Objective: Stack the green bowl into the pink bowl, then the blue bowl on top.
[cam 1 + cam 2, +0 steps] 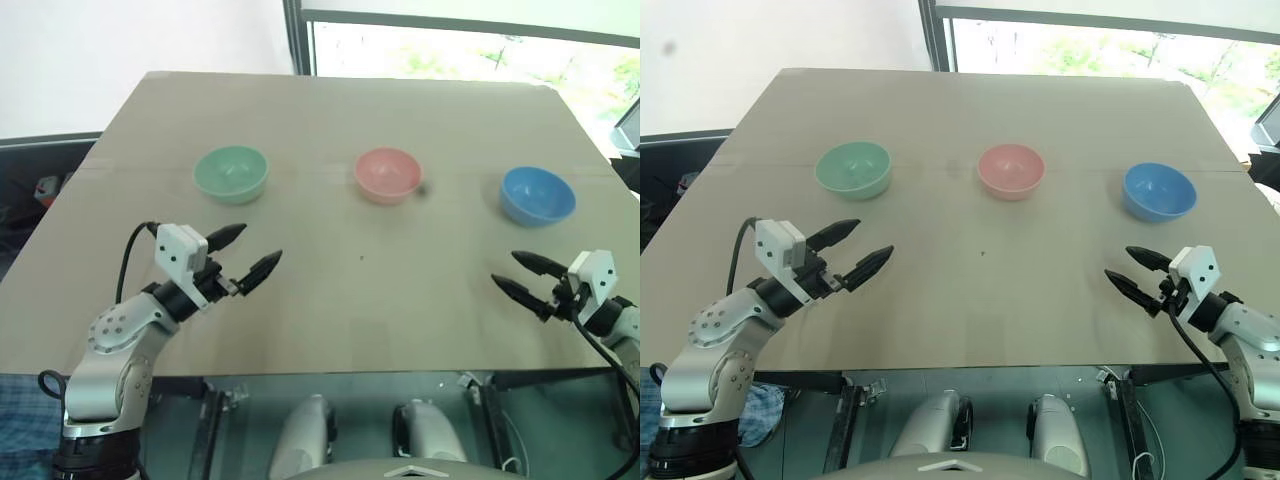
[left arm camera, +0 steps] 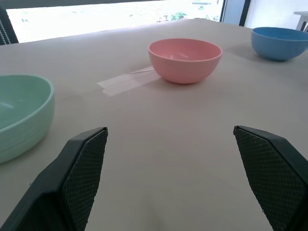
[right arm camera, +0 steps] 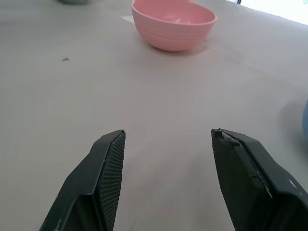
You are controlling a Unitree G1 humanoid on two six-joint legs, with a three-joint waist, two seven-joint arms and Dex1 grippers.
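Tools, left point(image 1: 245, 252) and right point(image 1: 518, 274), gape empty; left wrist catches green bowl point(image 2: 21, 113).

A: Where is the left arm?

B: Lower left of the head view. It rises from the bottom edge and bends toward the centre, with a black cable looping off the wrist. The left gripper point(image 1: 252, 252) has its two black fingers spread wide, tips aimed up and to the right, holding nothing.

A: And the right arm?

B: Lower right, coming in from the frame's edge. The right gripper point(image 1: 518, 273) points left toward the centre, its fingers parted less widely, also holding nothing.
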